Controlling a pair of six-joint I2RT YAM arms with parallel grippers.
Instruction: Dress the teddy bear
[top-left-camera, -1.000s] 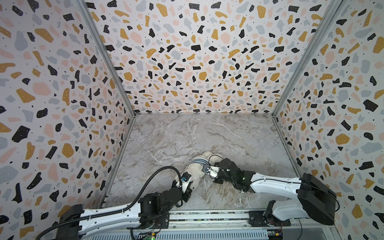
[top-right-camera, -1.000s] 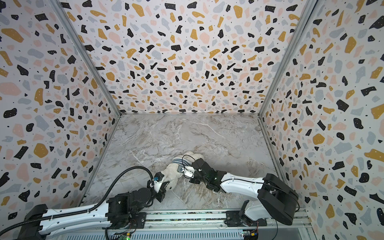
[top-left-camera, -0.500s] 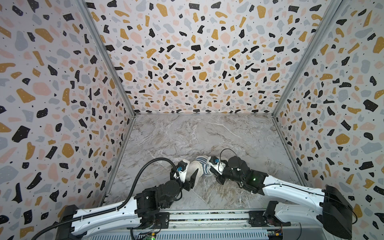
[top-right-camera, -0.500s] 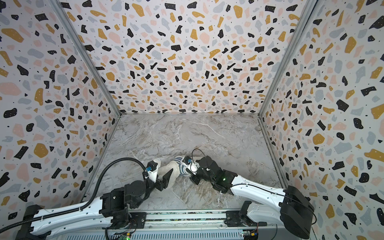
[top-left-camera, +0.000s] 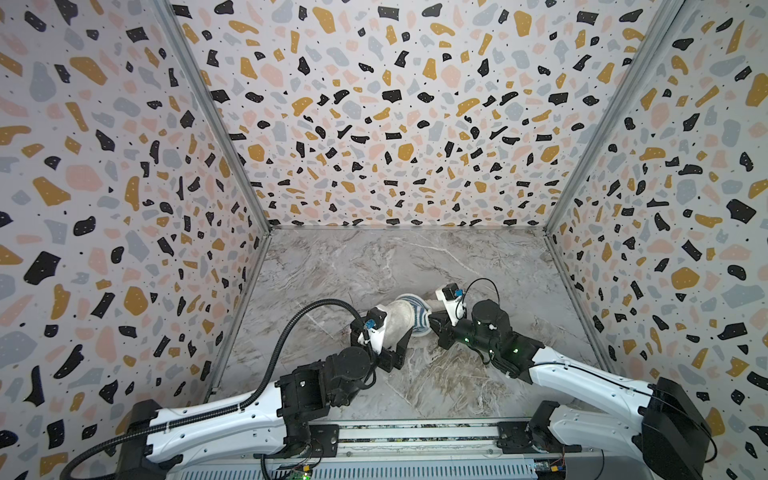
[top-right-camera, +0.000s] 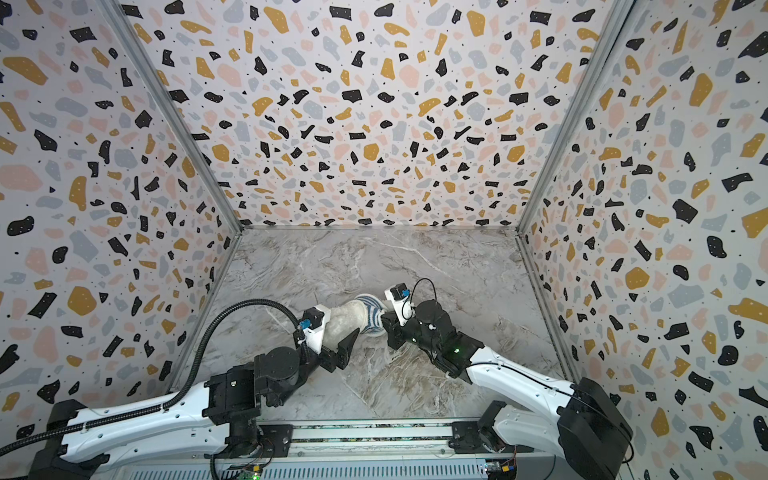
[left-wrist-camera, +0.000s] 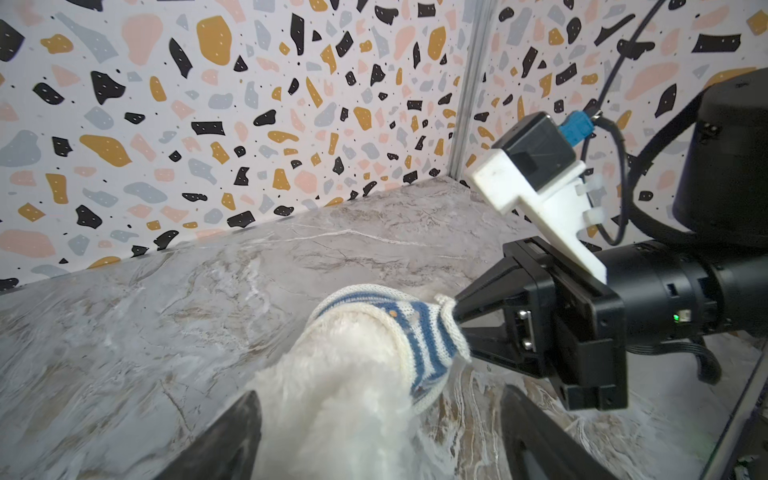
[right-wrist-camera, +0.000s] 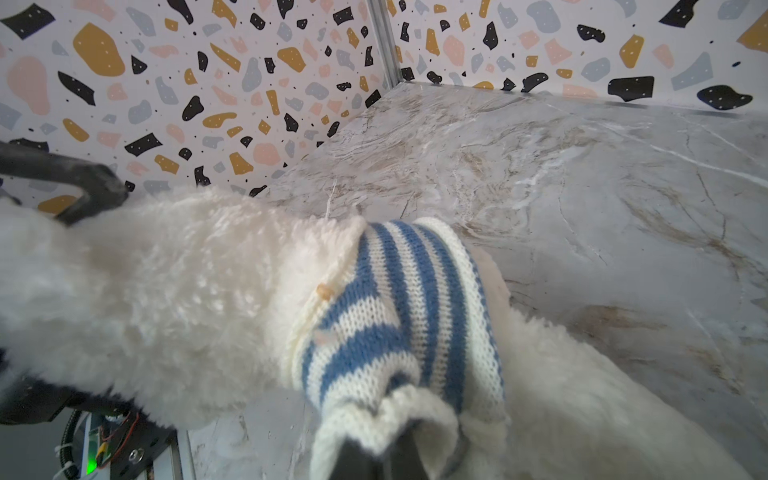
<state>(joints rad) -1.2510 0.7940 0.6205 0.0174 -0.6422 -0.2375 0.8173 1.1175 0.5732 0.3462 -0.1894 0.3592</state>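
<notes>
left gripper (left-wrist-camera: 380, 395): jaws spread wide astride teddy bear (right-wrist-camera: 166, 291)
right gripper (left-wrist-camera: 457, 313): pinching striped knit sweater (right-wrist-camera: 399, 311) hem

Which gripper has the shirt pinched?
The right gripper, shut on a bunched edge of the shirt. The left gripper is open, jaws either side of the bear.
</notes>
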